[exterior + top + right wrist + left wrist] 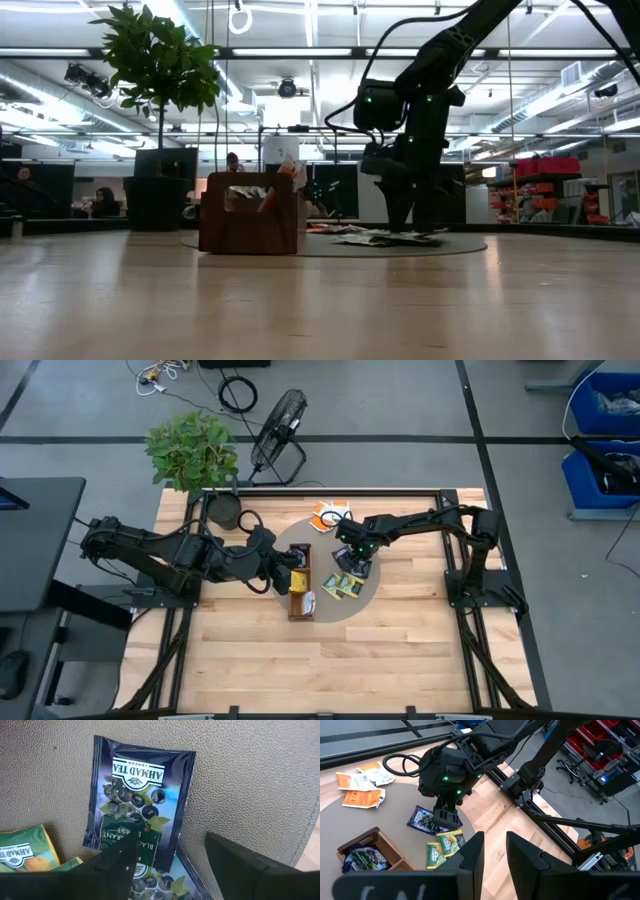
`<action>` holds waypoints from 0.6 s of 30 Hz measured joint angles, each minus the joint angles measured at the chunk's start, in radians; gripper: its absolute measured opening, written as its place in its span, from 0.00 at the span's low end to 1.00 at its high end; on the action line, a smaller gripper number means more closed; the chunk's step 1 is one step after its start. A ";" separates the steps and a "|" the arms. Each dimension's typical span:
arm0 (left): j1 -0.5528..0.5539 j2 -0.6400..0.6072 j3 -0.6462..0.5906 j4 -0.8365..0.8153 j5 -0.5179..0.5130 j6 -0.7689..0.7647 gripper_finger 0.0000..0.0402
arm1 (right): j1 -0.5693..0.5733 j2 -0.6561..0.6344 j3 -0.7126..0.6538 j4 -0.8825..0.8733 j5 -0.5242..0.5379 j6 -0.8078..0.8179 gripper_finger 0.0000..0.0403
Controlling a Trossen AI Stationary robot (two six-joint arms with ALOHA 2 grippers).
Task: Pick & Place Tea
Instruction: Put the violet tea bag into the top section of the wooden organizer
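Observation:
Tea sachets lie flat on a round grey mat [335, 610]: two dark blue ones [137, 805], partly overlapping, yellow-green ones [451, 841] beside them, and orange-and-white ones [362, 797] at the mat's far edge. My right gripper [172, 865] points down, open, just above the dark blue sachets, with the lower one [155, 880] between its fingers. A brown wooden tray [300, 595] on the mat's left holds a dark blue sachet [362, 860]. My left gripper [494, 855] hovers high beside the tray, its fingers narrowly apart with nothing between them. My right gripper stands from above with a finger on either side of the overlapping dark blue sachets [150, 865], which lie flat on the mat. I cannot tell whether its fingertips touch them.
A potted plant [195, 455] stands at the table's far left corner and a floor fan [280, 430] behind the far edge. Black frame rails [470, 575] run along the table's sides. Bare wood lies toward the near edge. People show far off in the room [105, 200].

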 joint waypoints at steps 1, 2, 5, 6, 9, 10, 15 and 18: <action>0.000 0.000 0.000 0.000 0.000 0.000 0.21 | 0.003 0.000 -0.001 0.003 0.012 0.002 0.59; 0.000 0.000 0.000 0.000 0.000 0.000 0.21 | 0.004 0.001 -0.001 0.005 0.022 0.001 0.58; 0.000 0.000 0.000 0.000 0.000 0.001 0.21 | 0.004 0.002 -0.001 0.013 0.029 0.001 0.49; 0.000 0.000 0.000 0.000 0.000 0.001 0.21 | 0.004 0.003 -0.002 0.016 0.030 0.001 0.45; 0.011 0.000 0.000 -0.002 0.000 0.002 0.21 | 0.004 0.004 -0.002 0.022 0.043 -0.004 0.31; 0.013 0.000 0.000 -0.002 0.000 0.002 0.21 | 0.004 0.004 -0.003 0.022 0.047 -0.009 0.25; 0.023 0.000 0.000 -0.002 0.000 0.003 0.21 | 0.004 0.004 -0.004 0.021 0.052 -0.034 0.03; 0.023 0.000 0.000 -0.003 0.000 0.010 0.21 | 0.001 -0.002 -0.004 0.015 0.051 -0.044 0.03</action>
